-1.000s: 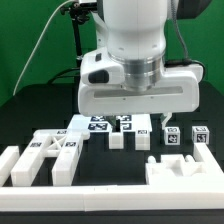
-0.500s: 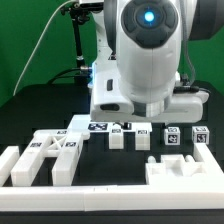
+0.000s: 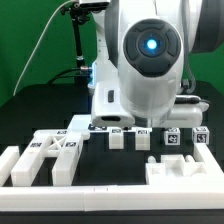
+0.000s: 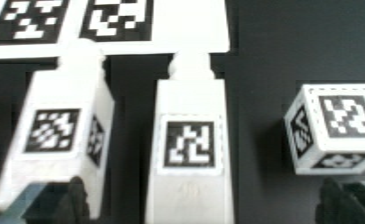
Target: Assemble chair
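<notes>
The chair lies in loose matte-white tagged parts on the black table. In the wrist view, a long leg (image 4: pixel 193 140) lies between my open gripper (image 4: pixel 200 205) fingertips, with a dark fingertip (image 4: pixel 54 200) on one side and the other (image 4: pixel 349 200) well clear on the far side. A second leg (image 4: pixel 58 130) lies beside it, a small tagged block (image 4: pixel 335 122) on the other side, and a flat panel (image 4: pixel 90 25) beyond. In the exterior view the legs (image 3: pixel 118 138) and panel (image 3: pixel 98 126) sit under my arm, which hides the fingers.
Two small tagged blocks (image 3: pixel 173 137) (image 3: pixel 199 137) stand at the exterior view's right. Notched pieces (image 3: pixel 50 155) lie at the front left and a notched block (image 3: pixel 185 170) at the front right. A low white border rail (image 3: pixel 100 188) runs along the front.
The arm has swung from showing its wide hand to pointing at a slant over the legs, and has come lower and closer to the parts. The parts have not moved.
</notes>
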You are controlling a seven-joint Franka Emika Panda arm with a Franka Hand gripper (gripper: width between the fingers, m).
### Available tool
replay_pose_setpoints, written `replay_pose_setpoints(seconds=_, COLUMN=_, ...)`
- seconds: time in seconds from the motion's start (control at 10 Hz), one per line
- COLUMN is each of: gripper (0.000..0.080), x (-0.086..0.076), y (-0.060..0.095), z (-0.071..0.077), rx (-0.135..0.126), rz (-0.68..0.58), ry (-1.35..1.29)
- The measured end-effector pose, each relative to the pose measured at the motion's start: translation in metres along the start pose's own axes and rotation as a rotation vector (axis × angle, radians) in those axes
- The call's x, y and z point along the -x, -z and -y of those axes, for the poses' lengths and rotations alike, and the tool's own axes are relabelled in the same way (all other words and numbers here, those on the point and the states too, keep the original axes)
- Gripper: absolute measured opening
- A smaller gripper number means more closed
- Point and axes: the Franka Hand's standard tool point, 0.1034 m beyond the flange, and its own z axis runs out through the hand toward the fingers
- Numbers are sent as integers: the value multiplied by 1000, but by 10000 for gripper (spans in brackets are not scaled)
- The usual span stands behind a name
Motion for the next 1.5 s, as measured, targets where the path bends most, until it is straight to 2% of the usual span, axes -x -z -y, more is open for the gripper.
replay_pose_setpoints(seconds=0.3, gripper=649, x=-10, y=-15, z=1, rx=3, rz=0, ry=0)
replay_pose_setpoints(seconds=0.6, gripper=621, x=-11, y=-16, z=2, rx=5, rz=-1, ry=2)
replay_pose_setpoints(seconds=0.8, gripper=318, x=-11, y=-16, z=2, rx=5, rz=-1, ry=2)
replay_pose_setpoints(seconds=0.9, gripper=284, x=-11, y=-16, z=2, rx=5, rz=-1, ry=2)
replay_pose_setpoints(seconds=1.4, gripper=285, x=-10, y=-14, z=2, rx=5, rz=1, ry=7)
replay_pose_setpoints(seconds=1.5, gripper=285, x=-3, y=2, z=3, rx=1, rz=12, ry=36)
